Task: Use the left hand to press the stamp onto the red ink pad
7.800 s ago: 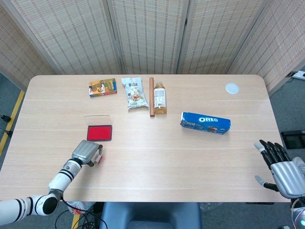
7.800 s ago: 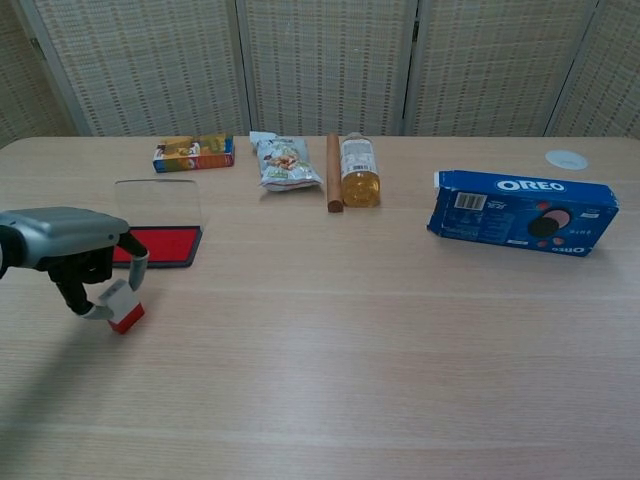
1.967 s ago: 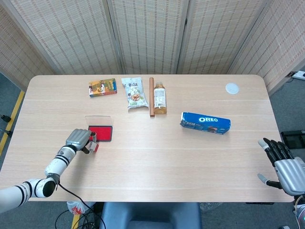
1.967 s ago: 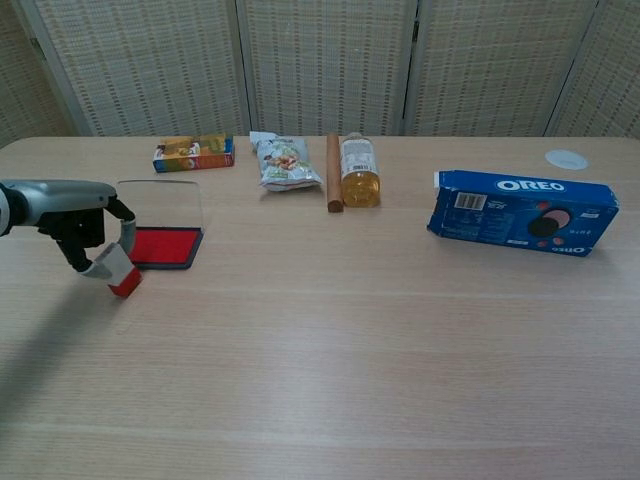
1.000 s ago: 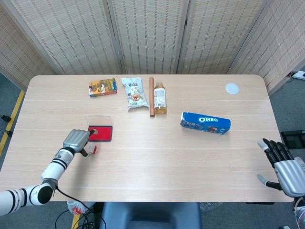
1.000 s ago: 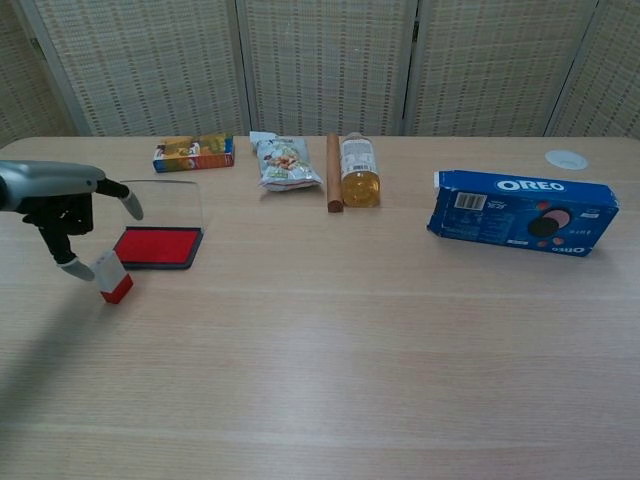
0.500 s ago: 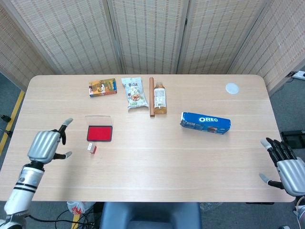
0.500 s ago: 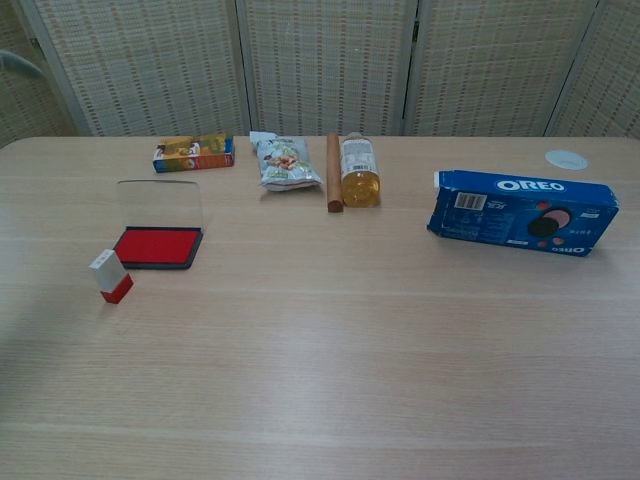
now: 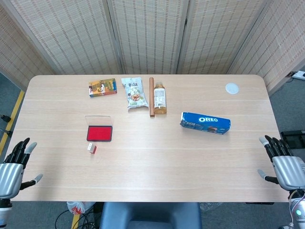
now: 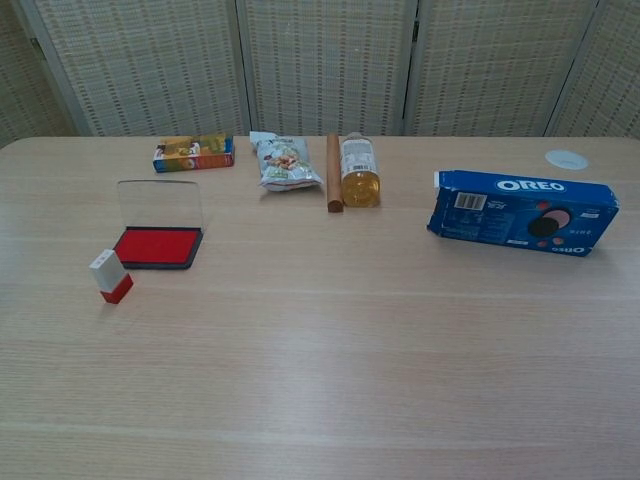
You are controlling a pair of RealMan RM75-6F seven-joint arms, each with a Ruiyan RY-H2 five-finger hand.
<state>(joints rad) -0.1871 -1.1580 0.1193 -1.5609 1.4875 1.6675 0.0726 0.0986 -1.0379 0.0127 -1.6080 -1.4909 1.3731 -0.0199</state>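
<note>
The small white and red stamp (image 9: 91,148) (image 10: 110,276) lies on the table just in front of the red ink pad (image 9: 99,133) (image 10: 157,246), apart from it; the pad's clear lid (image 10: 159,203) stands open. My left hand (image 9: 11,172) hangs off the table's front left corner, fingers spread, holding nothing. At the front right corner my right hand (image 9: 282,167) is also open and empty. Neither hand shows in the chest view.
Along the back lie a colourful small box (image 9: 102,88), a snack bag (image 9: 134,93), a brown rod (image 9: 151,97) and a bottle of amber drink (image 9: 159,98). A blue Oreo box (image 9: 205,122) lies right of centre, a white round lid (image 9: 232,88) at the back right.
My left hand has let go of the stamp beside the pad and drawn back off the table's front left corner, fingers spread. The stamp stays where it was set.
</note>
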